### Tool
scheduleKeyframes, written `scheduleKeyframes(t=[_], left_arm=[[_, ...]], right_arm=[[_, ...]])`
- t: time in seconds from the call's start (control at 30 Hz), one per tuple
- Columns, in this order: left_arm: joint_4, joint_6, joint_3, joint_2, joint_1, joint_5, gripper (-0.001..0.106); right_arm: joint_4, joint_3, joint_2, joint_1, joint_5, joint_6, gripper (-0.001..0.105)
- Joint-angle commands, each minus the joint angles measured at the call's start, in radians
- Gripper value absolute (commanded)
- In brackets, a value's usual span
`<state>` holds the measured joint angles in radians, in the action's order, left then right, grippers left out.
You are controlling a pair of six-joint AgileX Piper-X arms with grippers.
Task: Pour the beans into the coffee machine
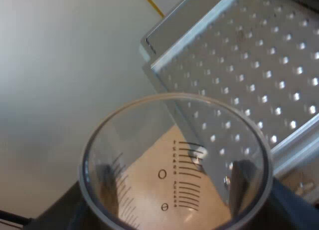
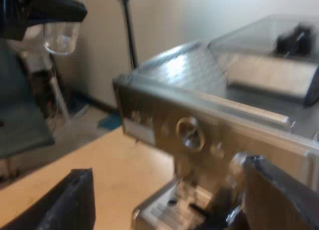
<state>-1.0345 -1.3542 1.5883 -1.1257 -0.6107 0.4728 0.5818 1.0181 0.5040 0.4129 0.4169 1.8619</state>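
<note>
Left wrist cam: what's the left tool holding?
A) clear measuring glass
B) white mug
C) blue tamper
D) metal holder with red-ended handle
A: the clear measuring glass with black graduation marks sits between the two black fingers of the left tool, by the espresso machine's dimpled metal top.

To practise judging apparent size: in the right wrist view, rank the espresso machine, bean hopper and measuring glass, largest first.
1. espresso machine
2. bean hopper
3. measuring glass, farther off, so its true size is unsure
</note>
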Motion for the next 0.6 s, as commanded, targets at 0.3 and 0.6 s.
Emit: scheduleKeyframes(t=[0.3, 0.6], left_arm=[[0.227, -0.041, -0.386, 0.317, -0.003, -0.011, 0.011], [0.377, -0.176, -0.674, 0.475, -0.003, -0.074, 0.011]], right_arm=[[0.060, 0.010, -0.008, 0.001, 0.057, 0.016, 0.064], [0.074, -0.050, -0.008, 0.001, 0.098, 0.055, 0.064]])
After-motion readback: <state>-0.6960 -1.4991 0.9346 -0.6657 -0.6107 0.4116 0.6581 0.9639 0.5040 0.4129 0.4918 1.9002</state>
